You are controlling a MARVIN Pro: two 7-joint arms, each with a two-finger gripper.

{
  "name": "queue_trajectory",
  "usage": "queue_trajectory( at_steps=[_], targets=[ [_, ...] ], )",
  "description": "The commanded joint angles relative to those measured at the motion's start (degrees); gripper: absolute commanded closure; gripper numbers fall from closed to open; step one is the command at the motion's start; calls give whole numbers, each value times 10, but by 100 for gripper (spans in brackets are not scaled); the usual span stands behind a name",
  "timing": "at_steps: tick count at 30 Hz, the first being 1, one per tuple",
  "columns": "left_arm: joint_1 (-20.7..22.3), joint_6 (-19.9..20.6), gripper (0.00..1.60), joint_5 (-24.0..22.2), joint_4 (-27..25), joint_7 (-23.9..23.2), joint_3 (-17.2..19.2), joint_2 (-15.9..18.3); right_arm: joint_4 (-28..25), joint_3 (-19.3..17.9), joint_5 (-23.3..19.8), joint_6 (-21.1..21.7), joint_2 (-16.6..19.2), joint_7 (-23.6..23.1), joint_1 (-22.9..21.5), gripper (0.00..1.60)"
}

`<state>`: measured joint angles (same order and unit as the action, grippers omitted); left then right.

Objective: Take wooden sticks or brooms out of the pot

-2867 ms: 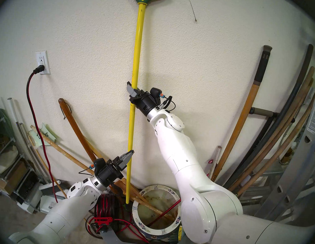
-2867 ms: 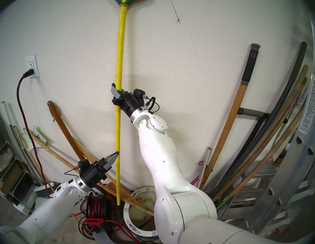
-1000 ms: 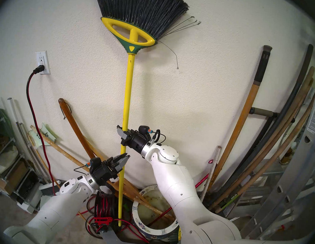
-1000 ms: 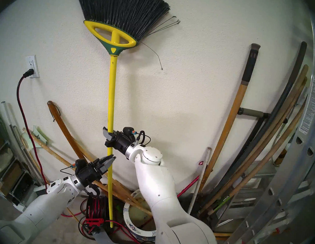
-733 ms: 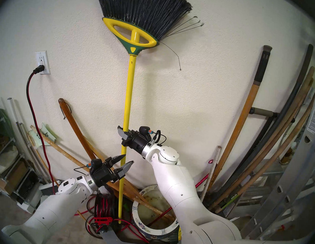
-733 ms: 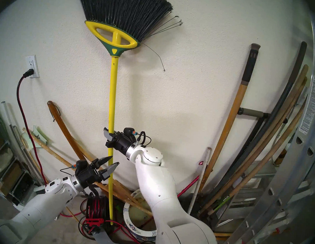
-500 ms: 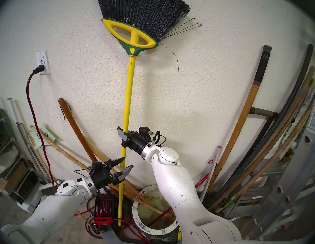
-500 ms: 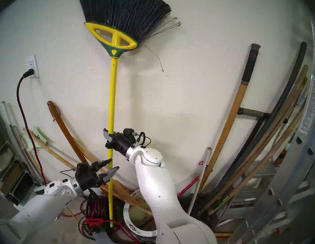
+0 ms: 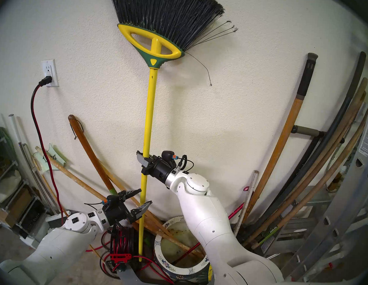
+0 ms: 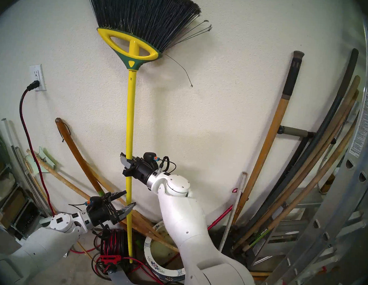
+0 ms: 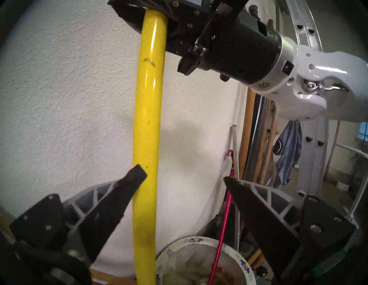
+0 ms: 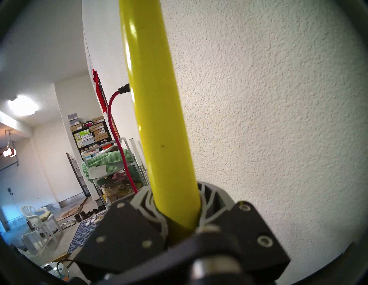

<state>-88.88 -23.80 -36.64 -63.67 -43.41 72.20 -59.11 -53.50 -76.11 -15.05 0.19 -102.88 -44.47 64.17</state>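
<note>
From the head cameras, the broom (image 9: 148, 123) stood upright against the wall, bristles up, its pole's lower end down beside the pot (image 9: 160, 260), between it and the cord reel (image 9: 120, 241), outside the rim. The right gripper (image 9: 144, 161) was clamped on the pole about midway. The left gripper (image 9: 143, 198) sat lower with its jaws spread wide on either side of the pole, holding nothing.

In the left wrist view, one fingertip (image 11: 137, 175) lay just against the yellow pole while the other stood well apart; the pot's (image 11: 201, 239) rim showed below with a red rod (image 11: 223, 226) in it.

In the right wrist view, the right gripper (image 12: 177, 211) pinched the broom's (image 12: 157, 111) pole tightly.
</note>
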Motion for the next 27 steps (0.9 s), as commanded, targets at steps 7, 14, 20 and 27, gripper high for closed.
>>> queue_trajectory(
  at_steps=[7, 14, 20, 27],
  targets=[
    [40, 1, 0, -4, 80, -8, -15, -39, -31, 19, -29, -7, -4, 11, -6, 160],
    [70, 2, 0, -14, 136, -26, -33, -77, -38, 20, -29, -5, -2, 15, -2, 160],
    [88, -5, 17, -18, 182, -39, -42, -97, -43, 22, -32, -5, 0, 18, -1, 160],
    [108, -20, 160, -29, 236, -60, -46, -110, -49, 23, -36, -4, 1, 20, 0, 160]
  ],
)
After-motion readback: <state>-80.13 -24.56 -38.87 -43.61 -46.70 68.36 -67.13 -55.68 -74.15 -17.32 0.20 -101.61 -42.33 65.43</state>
